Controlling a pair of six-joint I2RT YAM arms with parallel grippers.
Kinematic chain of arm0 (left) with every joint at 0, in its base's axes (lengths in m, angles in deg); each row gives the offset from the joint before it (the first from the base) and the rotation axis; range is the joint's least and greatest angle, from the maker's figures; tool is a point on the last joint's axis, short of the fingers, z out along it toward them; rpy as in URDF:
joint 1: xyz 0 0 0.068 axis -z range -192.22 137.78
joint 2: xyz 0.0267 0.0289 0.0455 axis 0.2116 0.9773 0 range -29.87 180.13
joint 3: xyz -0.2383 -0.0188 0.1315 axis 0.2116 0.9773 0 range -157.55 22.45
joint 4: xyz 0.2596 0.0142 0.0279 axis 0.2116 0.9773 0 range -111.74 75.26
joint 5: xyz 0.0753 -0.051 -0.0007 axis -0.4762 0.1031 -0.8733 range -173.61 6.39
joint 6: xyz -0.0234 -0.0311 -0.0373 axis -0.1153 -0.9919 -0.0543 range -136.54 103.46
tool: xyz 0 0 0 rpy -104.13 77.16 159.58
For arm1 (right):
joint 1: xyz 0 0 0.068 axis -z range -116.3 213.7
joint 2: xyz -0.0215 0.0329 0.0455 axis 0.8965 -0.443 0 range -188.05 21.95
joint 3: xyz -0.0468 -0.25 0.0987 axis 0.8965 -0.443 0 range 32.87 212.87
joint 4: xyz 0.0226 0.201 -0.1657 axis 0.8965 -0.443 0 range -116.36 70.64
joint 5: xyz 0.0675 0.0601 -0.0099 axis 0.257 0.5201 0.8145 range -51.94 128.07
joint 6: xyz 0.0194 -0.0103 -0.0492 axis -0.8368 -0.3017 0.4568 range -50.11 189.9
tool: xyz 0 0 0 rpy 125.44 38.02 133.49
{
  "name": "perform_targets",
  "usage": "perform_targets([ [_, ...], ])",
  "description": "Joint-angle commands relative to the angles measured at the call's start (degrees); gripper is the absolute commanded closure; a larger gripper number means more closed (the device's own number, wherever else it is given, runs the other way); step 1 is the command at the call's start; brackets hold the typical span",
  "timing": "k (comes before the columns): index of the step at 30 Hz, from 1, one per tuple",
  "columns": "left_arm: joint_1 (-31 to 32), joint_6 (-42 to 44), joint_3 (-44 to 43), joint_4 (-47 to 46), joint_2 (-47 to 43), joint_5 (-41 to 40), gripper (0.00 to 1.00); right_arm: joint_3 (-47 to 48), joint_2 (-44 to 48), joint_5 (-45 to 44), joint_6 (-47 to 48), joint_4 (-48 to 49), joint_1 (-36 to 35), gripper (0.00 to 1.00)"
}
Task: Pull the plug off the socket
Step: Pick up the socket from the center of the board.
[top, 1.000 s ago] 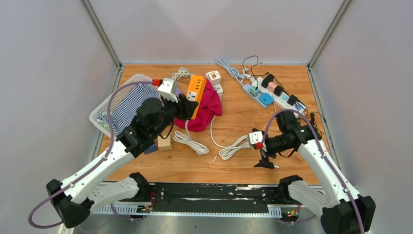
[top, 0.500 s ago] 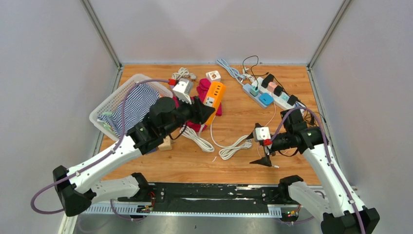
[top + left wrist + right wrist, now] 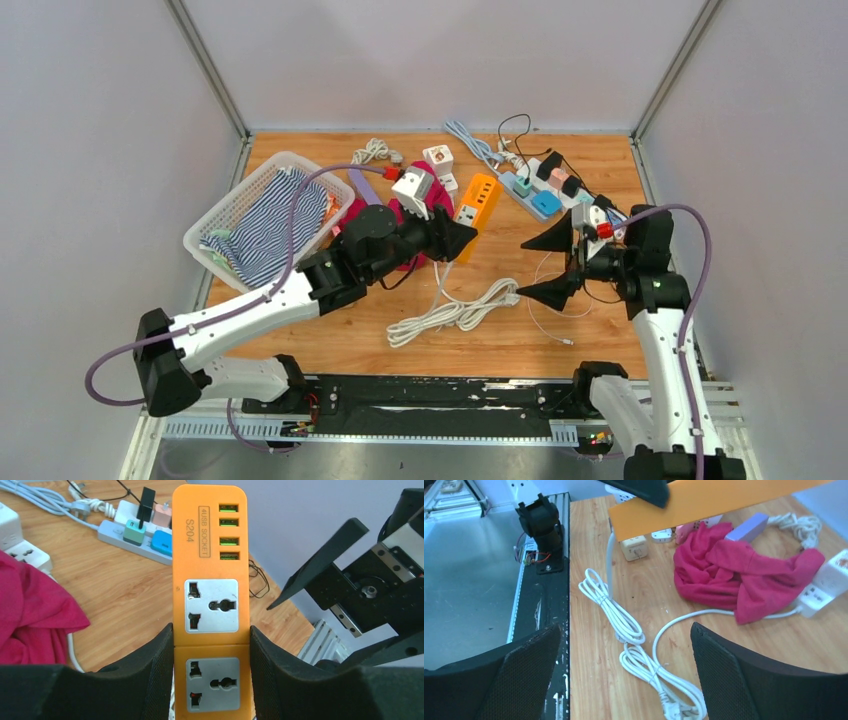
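My left gripper (image 3: 462, 228) (image 3: 210, 635) is shut on the near end of an orange socket strip (image 3: 477, 203) (image 3: 210, 540) and holds it above the table's middle. The outlets and USB ports facing the left wrist camera have nothing in them. The strip's white cord (image 3: 455, 312) (image 3: 624, 625) hangs down and lies coiled on the wood, ending in a loose plug (image 3: 669, 709). My right gripper (image 3: 535, 268) (image 3: 624, 630) stands wide open in the air to the strip's right, pointing at it, with nothing between its fingers. The strip's underside (image 3: 704, 502) shows in the right wrist view.
Two power strips (image 3: 545, 190) with several plugs and adapters lie at the back right. A red cloth (image 3: 744, 575) and white adapters (image 3: 438, 158) sit behind the left arm. A white basket (image 3: 225, 215) with striped cloth is at the left. A thin wire (image 3: 545, 320) lies near the front.
The left arm has carried the orange strip rightward toward the table's middle, dragging its cord. The right gripper has risen and turned to face the strip, staying open.
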Motion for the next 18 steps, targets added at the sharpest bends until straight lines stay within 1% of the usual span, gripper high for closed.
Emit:
perform_targets([
  [1, 2.3, 1.7, -2.5, -7.1, 2.7, -0.9, 1.00, -6.7, 2.6, -2.4, -38.5, 33.5, 2.7, 0.00],
  [5, 4.2, 6.8, -0.7, -7.1, 3.4, -3.3, 1.00, -1.2, -1.2, -3.2, -48.4, 34.3, 3.0, 0.00],
  [7, 4.7, 8.6, 1.0, -7.2, 3.0, -4.3, 1.00, 0.7, -3.6, -5.6, -54.9, 33.7, 3.0, 0.00],
  [9, 5.5, 9.3, 2.2, -7.5, 2.6, -6.0, 1.00, 0.5, -5.4, -6.6, -60.9, 35.6, 2.9, 0.00],
  [12, 6.4, 9.5, 3.3, -8.4, 2.5, -7.4, 1.00, -2.3, -5.7, -9.2, -70.0, 42.4, 2.4, 0.00],
  [15, 8.0, 9.7, 3.2, -8.5, 2.9, -8.8, 1.00, -4.5, -4.2, -14.3, -74.4, 45.7, 0.2, 0.00],
  [18, 9.3, 10.0, 2.9, -8.5, 3.5, -10.4, 1.00, -5.8, -3.4, -17.8, -75.3, 46.8, -2.7, 0.00],
])
